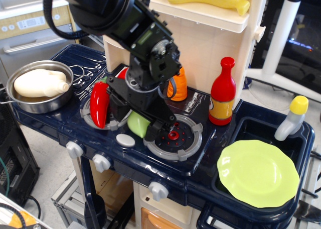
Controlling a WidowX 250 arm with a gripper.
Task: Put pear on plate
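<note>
The pale-green pear (135,124) lies on the dark blue toy stove between the two burners, partly hidden by my black gripper (139,119). The gripper has come down over it and is open, one finger on the pear's left and one on its right. I cannot tell whether the fingers touch it. The lime-green scalloped plate (258,173) rests in the sink at the lower right, well apart from the gripper.
A red chili (99,103) lies on the left burner. An orange carrot (177,86) stands behind the arm. A red bottle (222,93) stands right of the grey burner (175,137). A steel pot (37,104) sits far left. A yellow-capped bottle (292,119) stands behind the plate.
</note>
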